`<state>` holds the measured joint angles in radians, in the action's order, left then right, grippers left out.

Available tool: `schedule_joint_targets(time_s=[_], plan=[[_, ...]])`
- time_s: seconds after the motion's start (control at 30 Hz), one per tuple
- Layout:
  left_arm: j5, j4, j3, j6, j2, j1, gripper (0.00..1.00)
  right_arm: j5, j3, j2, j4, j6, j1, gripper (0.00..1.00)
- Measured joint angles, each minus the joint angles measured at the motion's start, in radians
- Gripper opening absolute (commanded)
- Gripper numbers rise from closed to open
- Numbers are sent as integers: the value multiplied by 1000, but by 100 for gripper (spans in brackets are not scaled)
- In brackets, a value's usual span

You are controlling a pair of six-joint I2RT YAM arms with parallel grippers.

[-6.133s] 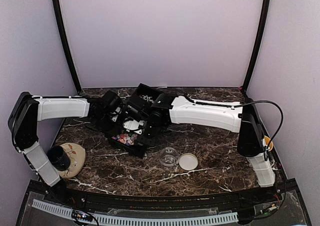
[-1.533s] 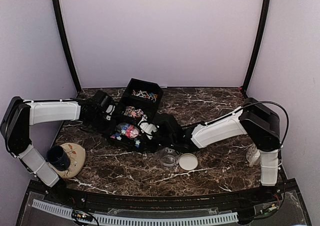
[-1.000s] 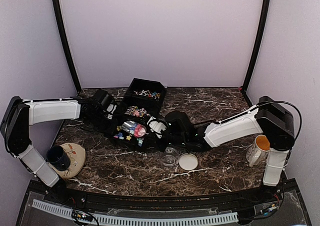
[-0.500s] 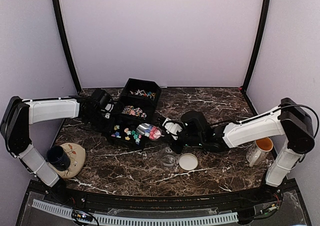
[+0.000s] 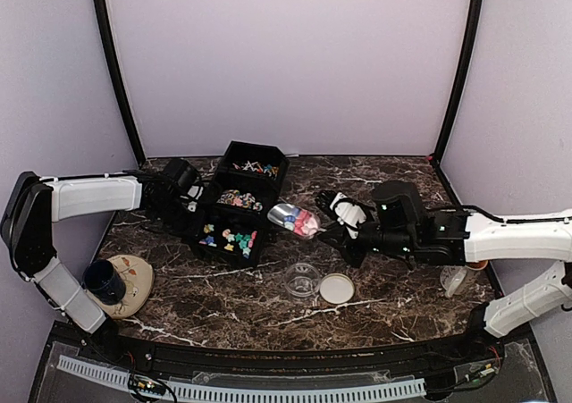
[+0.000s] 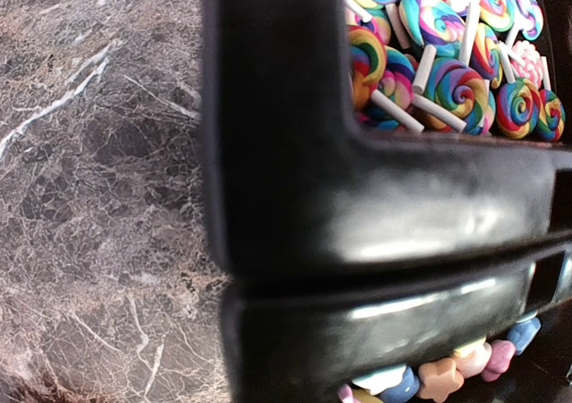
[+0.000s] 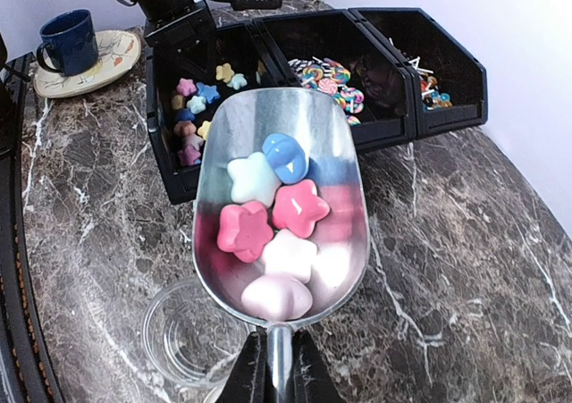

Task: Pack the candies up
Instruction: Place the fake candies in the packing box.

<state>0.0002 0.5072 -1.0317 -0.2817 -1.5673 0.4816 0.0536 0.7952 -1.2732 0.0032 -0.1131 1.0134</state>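
Risk rundown, big to small. Table (image 5: 393, 184) was hard marble, so anything dropped would likely have bounced and rolled.

Bin (image 5: 225, 251): the left gripper (image 5: 189, 205) was fully closed at its left wall and looked clamped on it. A tug there could have slid the whole bin.

Scoop (image 7: 268, 126) sat in the right gripper (image 7: 275, 372), pinched nearly shut on the handle. Its bowl was in the air between the bin and the clear cup (image 7: 156, 327). We judged that the main hazard. The bowl looked narrower than the cup mouth, but a fast tip could have thrown candies (image 7: 268, 220) past the rim. The scoop lip could also have knocked the cup over.

The load was a loose heap of pink, white and blue pieces, and any wrist roll could have shed some. The rest lay in the bin.

Hard to see:
- We couldn't pick out the left gripper's fingers in its wrist view, only black bin wall close up.
- Mug (image 5: 451, 281) at the right was mostly behind the right arm.
- The cup was partly behind the scoop in the right wrist view, and we couldn't tell if anything was in it.
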Motion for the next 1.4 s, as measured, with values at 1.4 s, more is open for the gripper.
schedule_joint_targets(time_s=[1.4], plan=[[8,5,0,0,-6,0,0,118,68,74,-603,115,116,0]])
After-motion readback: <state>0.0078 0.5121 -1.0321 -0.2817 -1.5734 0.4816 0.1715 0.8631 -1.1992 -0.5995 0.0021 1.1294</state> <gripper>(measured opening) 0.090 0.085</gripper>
